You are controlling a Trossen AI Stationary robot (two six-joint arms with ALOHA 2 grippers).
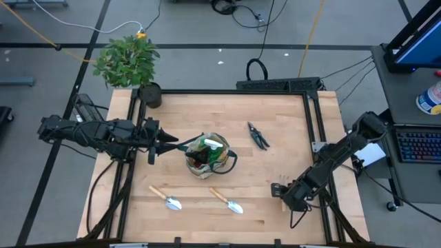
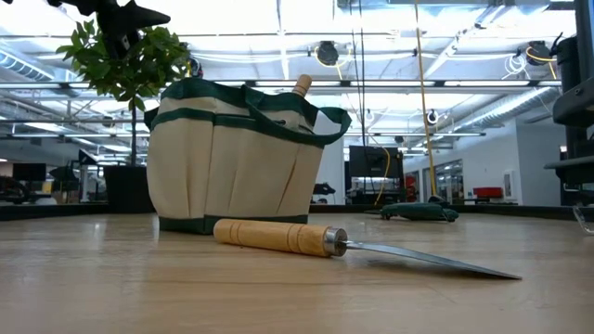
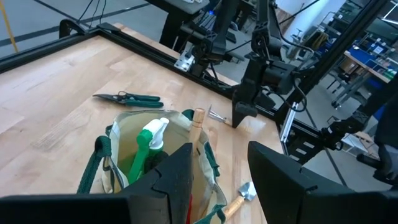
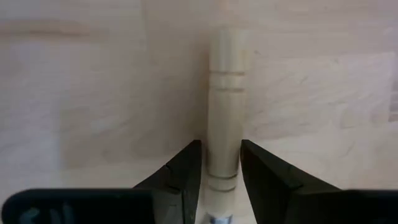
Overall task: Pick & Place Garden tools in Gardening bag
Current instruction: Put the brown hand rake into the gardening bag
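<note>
From above, the gardening bag (image 1: pixel 208 156) sits mid-table with the spray bottle (image 1: pixel 207 145) already inside, two trowels (image 1: pixel 165 198) on the near side of it and the pruning shears (image 1: pixel 258 135) beyond; the left gripper (image 1: pixel 164 142) hovers just beside the bag, jaws parted and empty (seen in its wrist view). The right gripper (image 4: pixel 220 163), well to the bag's right, is closing on a wooden handle (image 4: pixel 225 93) of a tool lying on the wood, so the pick is almost in hand; next comes lifting it clear and carrying it over the bag's rim.

The beige gardening bag (image 1: pixel 207 156) with dark green trim stands upright mid-table, holding a green spray bottle (image 3: pixel 148 148) and a wooden handle (image 3: pixel 198 121). Nearer the front edge than the bag lie two wooden-handled trowels (image 1: pixel 165 198) (image 1: pixel 227 200). Green-handled pruning shears (image 1: pixel 258 135) lie right of the bag.
</note>
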